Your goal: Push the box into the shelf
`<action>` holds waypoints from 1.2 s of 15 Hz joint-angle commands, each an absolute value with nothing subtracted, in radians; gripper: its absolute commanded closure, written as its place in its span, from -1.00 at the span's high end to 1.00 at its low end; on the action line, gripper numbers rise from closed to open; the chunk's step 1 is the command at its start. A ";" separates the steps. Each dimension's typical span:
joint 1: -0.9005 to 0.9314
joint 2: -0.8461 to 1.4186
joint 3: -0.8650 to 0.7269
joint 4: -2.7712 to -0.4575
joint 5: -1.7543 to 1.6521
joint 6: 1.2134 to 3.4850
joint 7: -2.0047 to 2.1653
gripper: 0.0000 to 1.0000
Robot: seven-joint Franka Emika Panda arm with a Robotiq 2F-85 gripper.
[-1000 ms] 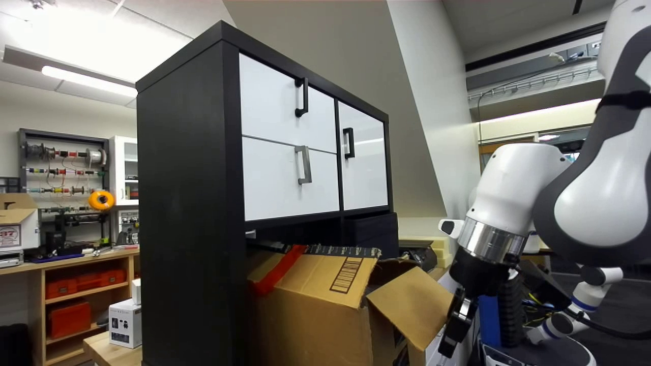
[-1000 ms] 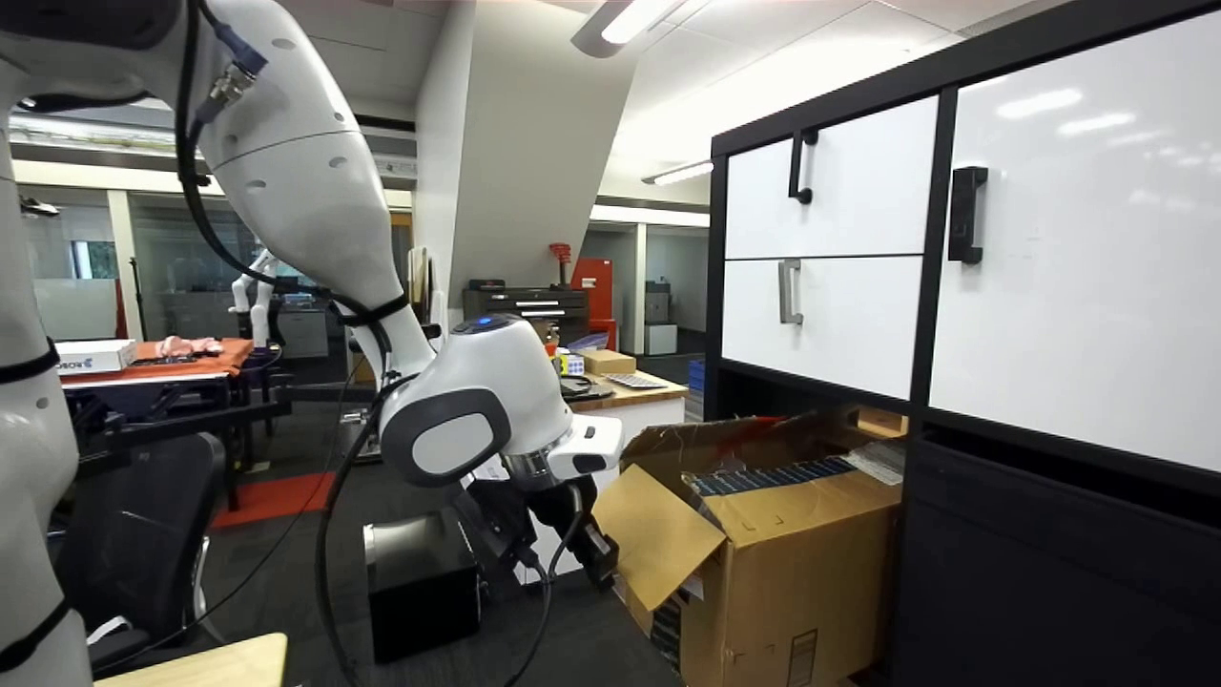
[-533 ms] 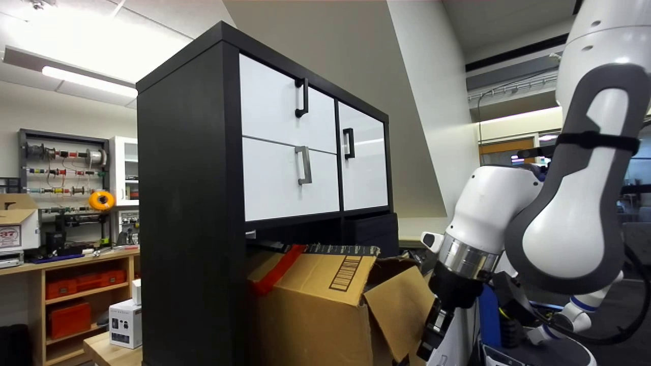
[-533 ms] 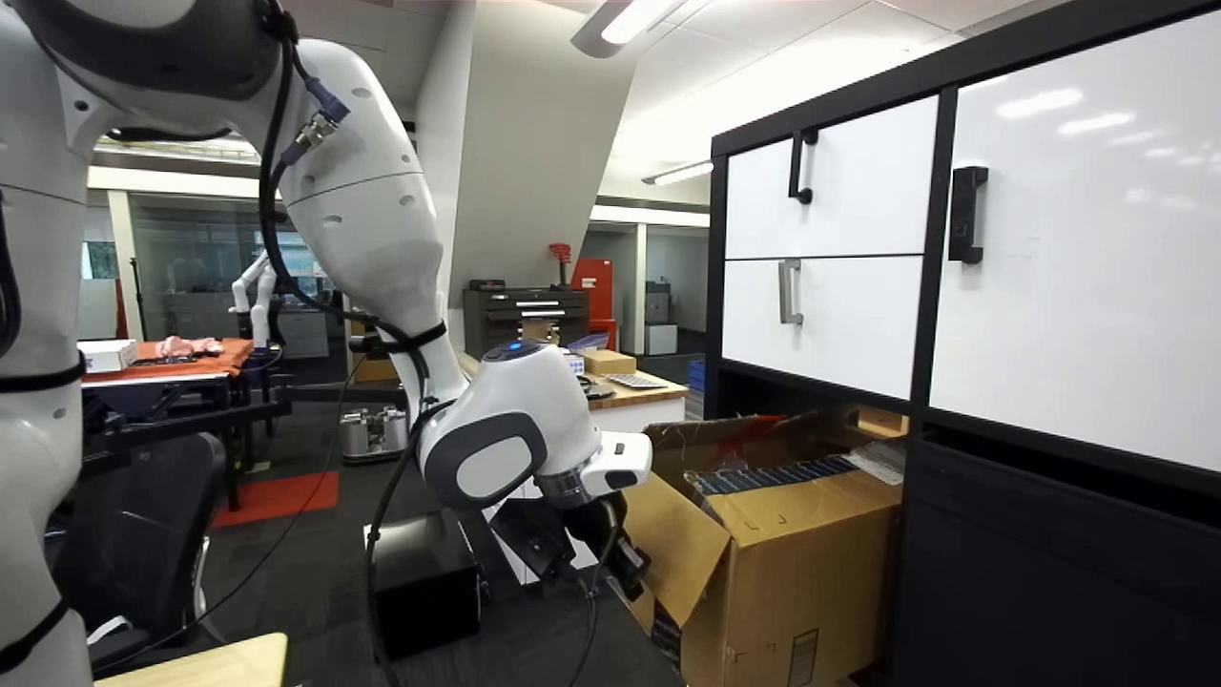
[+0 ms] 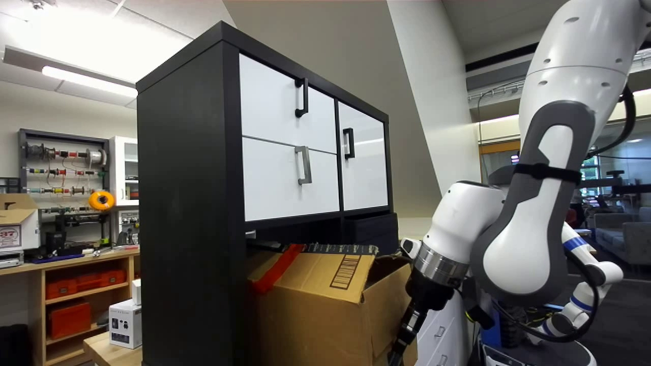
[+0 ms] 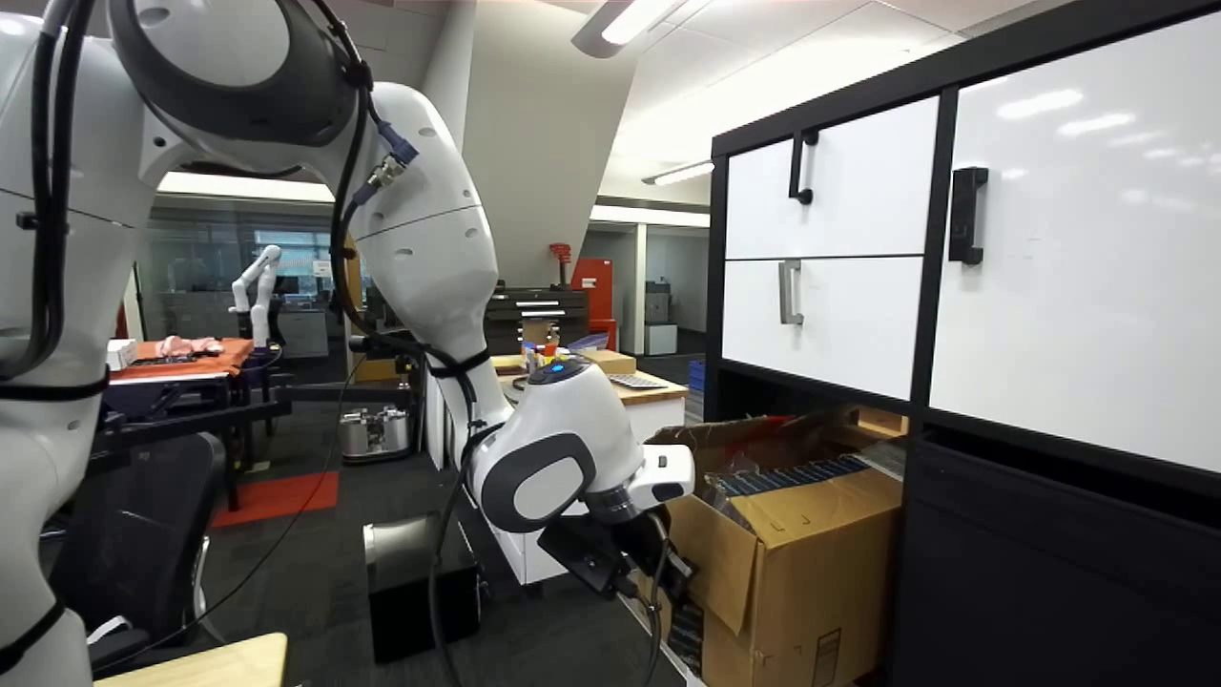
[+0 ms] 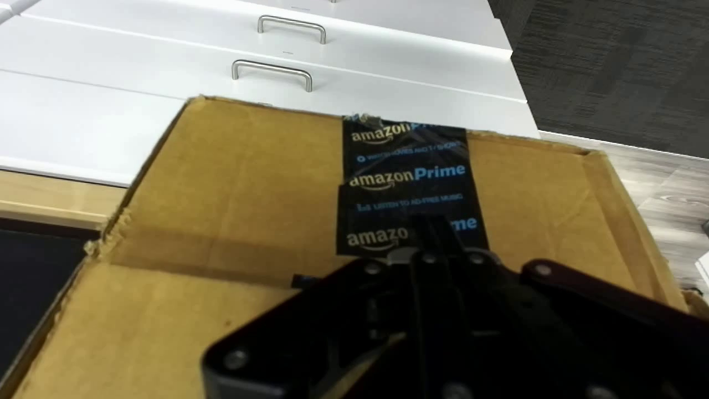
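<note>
The box [image 5: 315, 325], a large brown carton with red tape and loose flaps, stands partly inside the open lower bay of the shelf [image 5: 183, 213], under its white drawer fronts. Its front end sticks out, tilted, in both exterior views; it also shows beside the shelf [image 6: 1011, 572] as the carton [image 6: 820, 582]. My gripper [image 5: 399, 351] is at the box's front face, against or very close to a flap; contact is hard to tell. In the wrist view the fingers [image 7: 435, 227] are together with nothing between them, over dark printed tape on the cardboard [image 7: 266, 183].
A white drawer cabinet [image 5: 432, 338] stands just beyond the box and fills the top of the wrist view [image 7: 138, 66]. A small white box [image 5: 125, 323] sits on a wooden surface beside the shelf. A black box [image 6: 420, 587] stands on the floor below the arm.
My gripper has moved toward the box and shelf. The front flap that stuck outward is folded back flatter against the box. The box has shifted slightly toward the shelf.
</note>
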State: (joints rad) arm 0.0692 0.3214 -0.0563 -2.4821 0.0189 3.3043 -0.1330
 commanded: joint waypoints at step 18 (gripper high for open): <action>0.051 0.580 -0.040 -2.073 -0.023 3.313 -0.111 -0.99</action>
